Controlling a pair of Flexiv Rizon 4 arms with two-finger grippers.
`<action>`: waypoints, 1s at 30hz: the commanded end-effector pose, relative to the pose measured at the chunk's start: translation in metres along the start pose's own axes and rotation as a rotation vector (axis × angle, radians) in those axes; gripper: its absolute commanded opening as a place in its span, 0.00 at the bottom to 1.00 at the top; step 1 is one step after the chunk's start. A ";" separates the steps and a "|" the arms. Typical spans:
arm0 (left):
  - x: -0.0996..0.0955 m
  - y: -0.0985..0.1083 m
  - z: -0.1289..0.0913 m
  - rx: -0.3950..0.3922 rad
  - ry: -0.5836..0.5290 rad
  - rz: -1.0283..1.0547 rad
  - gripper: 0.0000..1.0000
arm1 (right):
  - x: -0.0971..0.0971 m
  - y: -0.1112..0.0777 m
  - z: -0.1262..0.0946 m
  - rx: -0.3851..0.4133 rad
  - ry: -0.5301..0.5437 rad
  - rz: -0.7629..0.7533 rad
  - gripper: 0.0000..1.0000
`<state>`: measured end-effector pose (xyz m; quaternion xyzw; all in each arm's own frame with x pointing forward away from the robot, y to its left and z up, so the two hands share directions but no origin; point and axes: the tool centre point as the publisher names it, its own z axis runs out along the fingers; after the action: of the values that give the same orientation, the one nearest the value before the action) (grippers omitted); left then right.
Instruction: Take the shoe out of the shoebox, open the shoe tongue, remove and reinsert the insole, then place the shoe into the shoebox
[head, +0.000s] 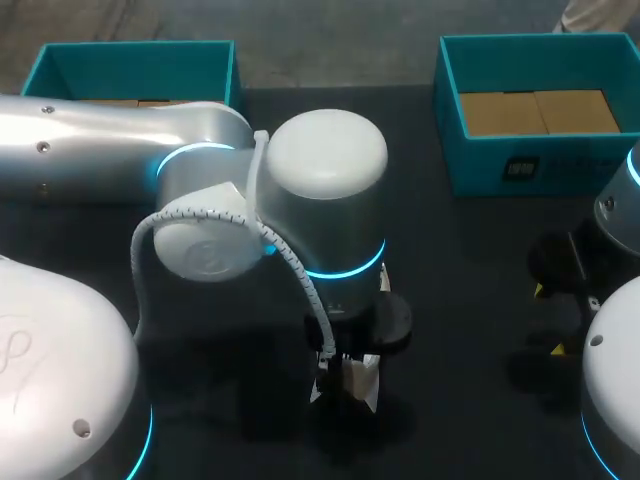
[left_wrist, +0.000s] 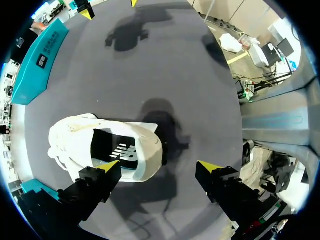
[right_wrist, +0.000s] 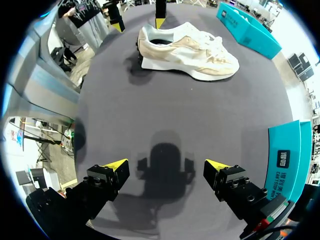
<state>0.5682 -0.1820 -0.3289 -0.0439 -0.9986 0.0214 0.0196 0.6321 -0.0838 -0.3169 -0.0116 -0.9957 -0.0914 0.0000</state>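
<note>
A white and cream sneaker (right_wrist: 187, 52) lies on its sole on the dark table, well ahead of my right gripper (right_wrist: 167, 167), which stands open and empty above bare table. My left gripper (left_wrist: 159, 167) hangs open just over the shoe (left_wrist: 105, 147); the heel end lies by one yellow fingertip (left_wrist: 111, 166), and nothing sits between the fingers. The dark insole shows inside the shoe opening. In the head view my left arm's wrist covers nearly all of the shoe (head: 360, 382), and my right gripper (head: 553, 320) is at the right edge.
Two teal shoeboxes stand at the back: one at the left corner (head: 135, 55), one at the right (head: 540, 150) with brown cardboard inside. The right box's wall (right_wrist: 282, 160) is close beside my right gripper.
</note>
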 end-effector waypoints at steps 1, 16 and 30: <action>-0.004 -0.010 0.011 -0.013 0.015 -0.008 1.00 | 0.002 0.000 0.000 0.002 -0.002 0.001 1.00; -0.001 -0.018 0.032 -0.032 0.036 -0.035 1.00 | 0.002 0.000 0.000 0.002 -0.002 0.001 1.00; 0.001 -0.014 0.055 -0.071 0.035 -0.079 1.00 | 0.002 0.000 0.000 0.002 -0.002 0.001 1.00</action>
<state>0.5632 -0.1943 -0.3763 -0.0055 -0.9993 -0.0131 0.0344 0.6321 -0.0838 -0.3169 -0.0117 -0.9957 -0.0914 0.0000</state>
